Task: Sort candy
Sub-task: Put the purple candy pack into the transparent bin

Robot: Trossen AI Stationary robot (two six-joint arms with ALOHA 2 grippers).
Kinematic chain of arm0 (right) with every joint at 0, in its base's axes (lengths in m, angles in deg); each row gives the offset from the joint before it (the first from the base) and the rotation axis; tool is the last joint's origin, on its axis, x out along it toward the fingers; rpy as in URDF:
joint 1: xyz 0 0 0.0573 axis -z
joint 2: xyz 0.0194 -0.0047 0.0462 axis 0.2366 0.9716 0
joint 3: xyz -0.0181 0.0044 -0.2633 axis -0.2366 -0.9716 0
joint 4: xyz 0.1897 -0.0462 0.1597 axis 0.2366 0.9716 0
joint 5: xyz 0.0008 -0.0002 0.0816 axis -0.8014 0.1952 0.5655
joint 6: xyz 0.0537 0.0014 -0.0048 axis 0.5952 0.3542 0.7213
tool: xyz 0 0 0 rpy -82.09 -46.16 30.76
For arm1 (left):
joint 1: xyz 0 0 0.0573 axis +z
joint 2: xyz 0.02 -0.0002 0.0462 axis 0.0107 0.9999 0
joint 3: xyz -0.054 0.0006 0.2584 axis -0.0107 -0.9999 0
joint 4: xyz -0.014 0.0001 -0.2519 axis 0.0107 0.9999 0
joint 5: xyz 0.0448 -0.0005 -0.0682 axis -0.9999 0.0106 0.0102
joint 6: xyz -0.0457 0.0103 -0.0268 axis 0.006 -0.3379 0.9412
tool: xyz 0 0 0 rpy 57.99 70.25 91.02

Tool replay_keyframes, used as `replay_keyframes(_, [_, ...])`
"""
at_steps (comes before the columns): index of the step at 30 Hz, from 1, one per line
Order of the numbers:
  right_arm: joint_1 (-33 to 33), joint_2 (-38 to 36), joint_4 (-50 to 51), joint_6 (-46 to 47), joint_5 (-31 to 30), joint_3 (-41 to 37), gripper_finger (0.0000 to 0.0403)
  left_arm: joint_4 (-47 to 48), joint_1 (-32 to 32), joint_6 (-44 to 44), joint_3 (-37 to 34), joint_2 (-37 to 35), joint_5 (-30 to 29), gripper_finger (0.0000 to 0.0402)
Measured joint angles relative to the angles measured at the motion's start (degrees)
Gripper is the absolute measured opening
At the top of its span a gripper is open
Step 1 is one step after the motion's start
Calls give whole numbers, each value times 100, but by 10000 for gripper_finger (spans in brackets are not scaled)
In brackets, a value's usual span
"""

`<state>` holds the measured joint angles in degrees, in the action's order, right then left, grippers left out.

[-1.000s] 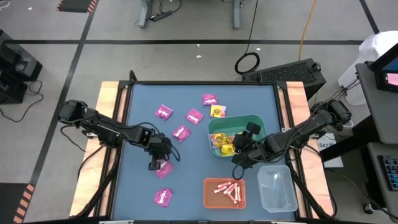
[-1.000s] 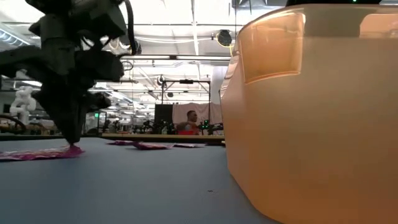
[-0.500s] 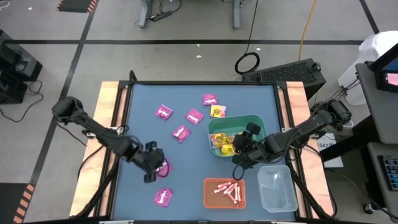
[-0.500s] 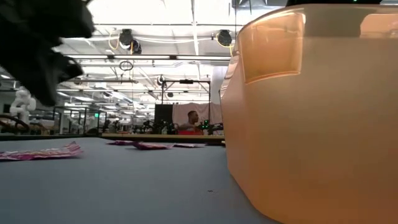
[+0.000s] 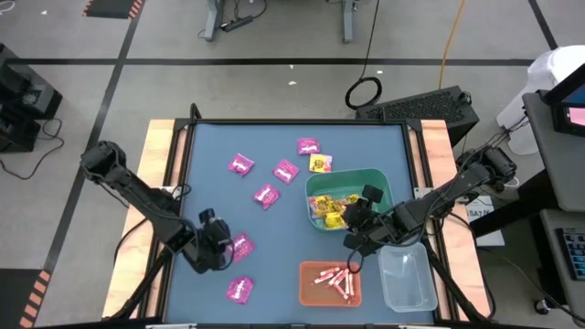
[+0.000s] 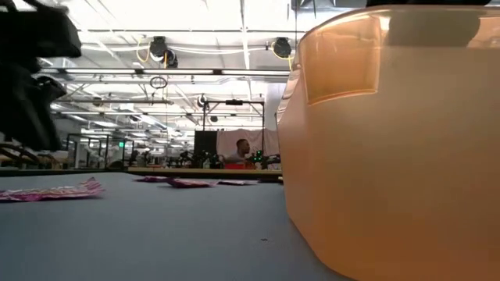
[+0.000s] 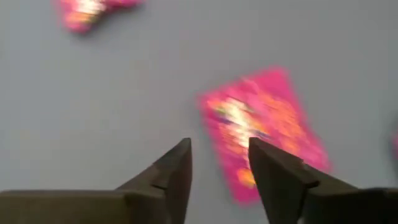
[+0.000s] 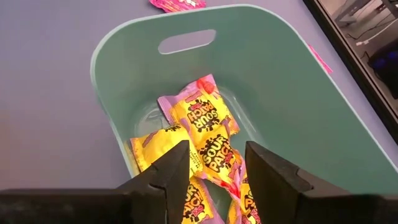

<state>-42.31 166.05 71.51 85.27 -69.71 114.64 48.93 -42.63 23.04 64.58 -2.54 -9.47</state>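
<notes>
Magenta candy packets lie flat on the blue table, one [image 5: 241, 245] just right of my left gripper [image 5: 215, 251] and one [image 5: 239, 288] nearer the front edge. In the left wrist view that gripper [image 7: 219, 155] stands open above the table, with the nearest packet [image 7: 261, 134] lying just beyond its fingers. My right gripper [image 5: 356, 239] hovers open at the near rim of the green bin [image 5: 377, 178]. Yellow packets [image 8: 202, 124] lie in the bin, below and beyond that gripper [image 8: 217, 162]. Pink-white sticks [image 5: 334, 279] fill the orange bin [image 5: 309, 294].
More magenta packets [image 5: 266, 196] and one yellow packet [image 5: 320, 164] are scattered at the table's far middle. A clear bin [image 5: 407, 277] stands at the near right, beside the orange bin, whose wall [image 6: 391, 140] fills the right of the low view. Wooden rails border the table's sides.
My left gripper has come up off the magenta packet and swung toward the table's near left corner, turning as it went. The packet has stayed flat where it was.
</notes>
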Motion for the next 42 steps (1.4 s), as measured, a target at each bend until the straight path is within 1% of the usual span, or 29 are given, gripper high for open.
replay_keyframes(2, [0, 0, -14, -3, -6, 0, 146, -43, 3, 87, -92, 3, -332, 187])
replay_keyframes(6, [0, 0, -13, -13, -27, 0, 146, -441, 19, -446, -204, 4, -697, 207])
replay_keyframes(9, [0, 0, -15, -13, -25, 0, 146, -840, 151, -648, -333, 4, -815, 210])
replay_keyframes(12, [0, 0, -51, -13, -25, 0, 146, -952, 256, -782, -439, 4, -810, 211])
replay_keyframes(14, [0, 0, -66, -28, -28, 0, 146, -1053, 320, -877, -520, 4, -763, 211])
replay_keyframes(20, [0, 0, -94, -57, -27, 0, 146, -2023, 565, -1511, -949, 9, -163, 211])
replay_keyframes(26, [0, 0, -94, -50, -25, 0, 146, -2665, 790, -1578, -1327, 9, 163, 211])
replay_keyframes(30, [0, 0, -94, -55, -23, 0, 146, -3277, 799, -1828, -1526, 9, 267, 211])
replay_keyframes(32, [0, 0, -94, -55, -23, 0, 146, -3590, 799, -1934, -1634, 9, 442, 211])
replay_keyframes(34, [0, 0, -94, -55, -23, 0, 146, -3661, 797, -1976, -1685, 9, 512, 208])
replay_keyframes(38, [0, 0, -93, -55, -23, 0, 146, -3630, 799, -1995, -1685, 9, 506, 188])
replay_keyframes(42, [0, 0, -92, -55, -23, 0, 146, -3645, 797, -2016, -1685, 9, 486, 148])
